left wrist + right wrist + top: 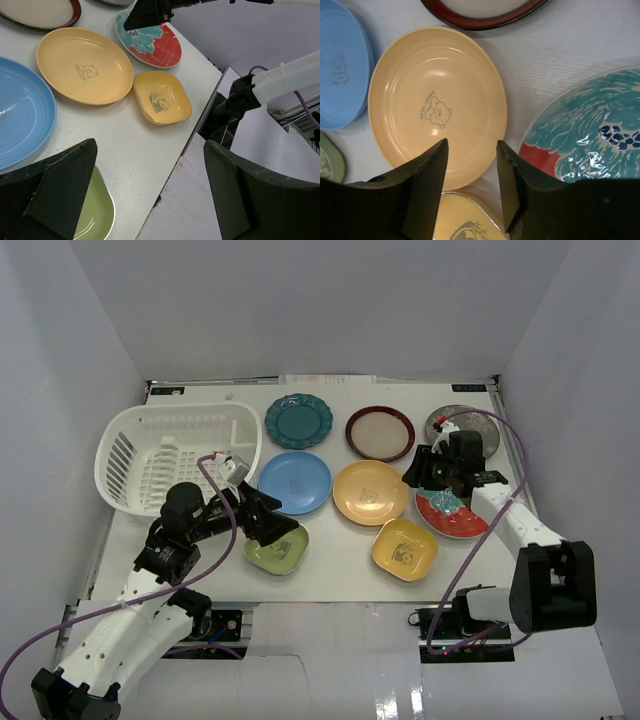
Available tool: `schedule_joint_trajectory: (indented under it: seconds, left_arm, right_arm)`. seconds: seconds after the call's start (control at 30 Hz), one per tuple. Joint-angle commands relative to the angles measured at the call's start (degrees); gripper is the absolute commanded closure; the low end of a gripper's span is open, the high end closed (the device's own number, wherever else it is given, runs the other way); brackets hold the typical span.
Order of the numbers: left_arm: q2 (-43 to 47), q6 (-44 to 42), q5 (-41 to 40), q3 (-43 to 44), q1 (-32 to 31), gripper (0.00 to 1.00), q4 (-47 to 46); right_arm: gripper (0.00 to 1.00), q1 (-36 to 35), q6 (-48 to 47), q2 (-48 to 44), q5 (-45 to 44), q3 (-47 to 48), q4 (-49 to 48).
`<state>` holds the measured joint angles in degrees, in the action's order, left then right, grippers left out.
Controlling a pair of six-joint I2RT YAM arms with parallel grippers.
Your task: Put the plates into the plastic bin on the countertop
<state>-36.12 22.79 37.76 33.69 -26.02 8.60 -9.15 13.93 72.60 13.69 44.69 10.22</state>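
Both arms stretch over the countertop (340, 575), pincers parted.
We see the left pincer (272, 530) gaping wide above the green plate (285, 552), the plastic bin (120, 462) near, beyond on its left; the right pincer (432, 472), half spread and gripping nothing, hangs between the orange plate (370, 492) and the red-and-teal plate (455, 518).

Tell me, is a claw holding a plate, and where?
No. The left claw is wide open by the green plate; the right claw is open by the orange plate.

White arms (130, 625), black joints (555, 585), purple cables (524, 455).
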Motion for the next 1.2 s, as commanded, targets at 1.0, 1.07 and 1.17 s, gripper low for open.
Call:
schedule_joint_trajectory:
  seconds: [1.0,1.07,1.17]
  left_arm:
    - [-13.9,5.0,-4.1,7.0,-0.2,0.35,-0.3]
    - [-16.5,6.0,-4.7,8.1,-0.6,0.36,-0.3]
    - [-21.1,7.5,-8.2,10.2,-2.5,0.36,-0.6]
  right_arm:
    - [0.92,-3.2,-2.0,1.7,-2.8,5.3,-2.5]
    - [0.92,-3.8,-1.5,-2.0,-1.6,4.0,-2.6]
    - [0.92,-5.0,-0.9,-6.4,1.3,2.0,-2.6]
